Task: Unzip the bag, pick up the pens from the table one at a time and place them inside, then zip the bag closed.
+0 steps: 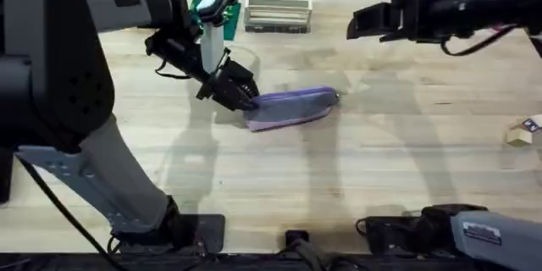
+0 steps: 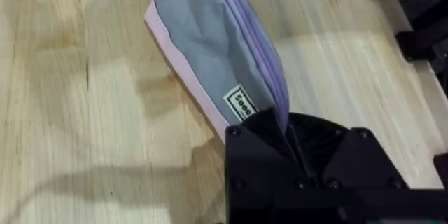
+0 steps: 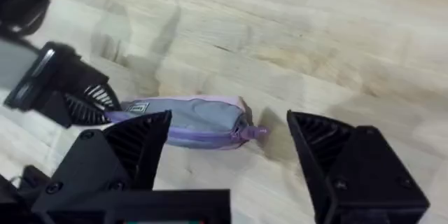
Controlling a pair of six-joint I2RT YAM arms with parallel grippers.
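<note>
One bag (image 1: 292, 107) lies mid-table (image 1: 381, 161) overhead, left gripper (image 1: 241, 97) at its end. Left wrist: fingers clenched on the bag (image 2: 210, 49) end. Right wrist: right gripper (image 3: 231, 147) released, spread above the bag (image 3: 189, 120)

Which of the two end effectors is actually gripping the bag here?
The left end effector, shut on the bag's end nearest the cream box. The right end effector hangs open above the table, touching nothing.

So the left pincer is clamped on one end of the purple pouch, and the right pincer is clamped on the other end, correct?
Not quite. The left pincer does clamp one end of the purple pouch, but the right pincer hangs open above the other end, touching nothing, as the right wrist view shows.
</note>
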